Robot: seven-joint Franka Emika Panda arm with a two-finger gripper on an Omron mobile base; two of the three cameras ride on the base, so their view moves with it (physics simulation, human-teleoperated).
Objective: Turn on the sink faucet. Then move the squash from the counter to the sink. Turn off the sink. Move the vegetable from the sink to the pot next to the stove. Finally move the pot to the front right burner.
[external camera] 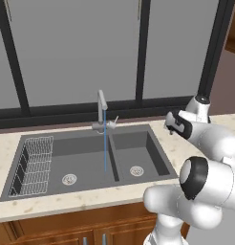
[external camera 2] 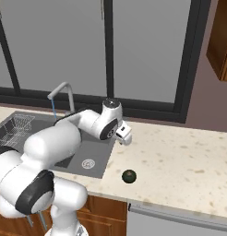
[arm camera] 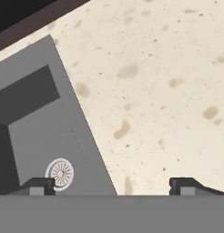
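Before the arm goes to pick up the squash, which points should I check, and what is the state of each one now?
1. Water runs from the sink faucet: ok, a blue stream falls into the sink.
2. The squash lies free on the counter: ok, nothing touches it.
3. The gripper is open and empty: ok, the fingertips stand wide apart.
4. The gripper is above the squash: not ok, the hand view looks down on the sink edge and bare counter.
5. A basin is free to receive the squash: ok, the right basin holds just its drain.
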